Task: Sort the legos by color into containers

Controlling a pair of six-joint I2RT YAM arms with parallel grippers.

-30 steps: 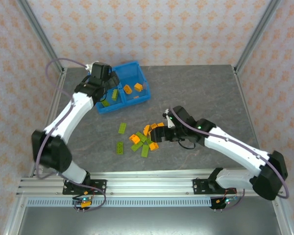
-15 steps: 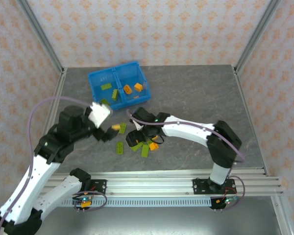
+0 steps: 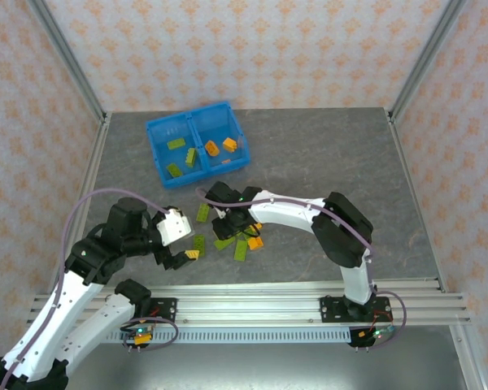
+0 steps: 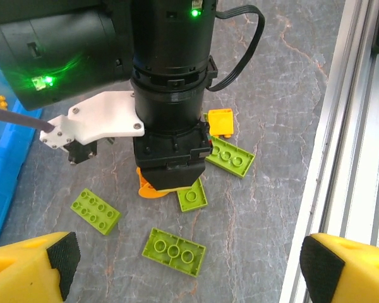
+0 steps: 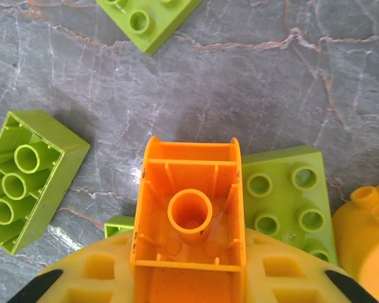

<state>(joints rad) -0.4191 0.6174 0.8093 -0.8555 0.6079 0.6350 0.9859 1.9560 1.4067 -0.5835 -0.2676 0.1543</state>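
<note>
- The left arm reaches in at about 7 o'clock on the bench. The left jaws stand wide apart: their two yellow fingers sit in the bottom corners of the left wrist view, with nothing held between them
- The blue bin lies at 11 o'clock on the bench, and a middle wall splits it into two
- Its left compartment holds three green legos
- Its right compartment holds two orange legos that can be counted for sure
- The loose legos lie at 5 o'clock from the bin, apart from it. The left wrist view shows four green ones flat on the bench: and. It also shows one free orange one
- The right arm bends over this pile. The right jaws are closed on one orange lego, gripped between two yellow pads, with its hollow underside facing the wrist camera
- Around that lego in the right wrist view are four green ones: one upturned at 9 o'clock, one mostly hidden by the left pad, one at 12 o'clock and one just beside it at 3 o'clock. One more orange piece lies past the last of these
</note>
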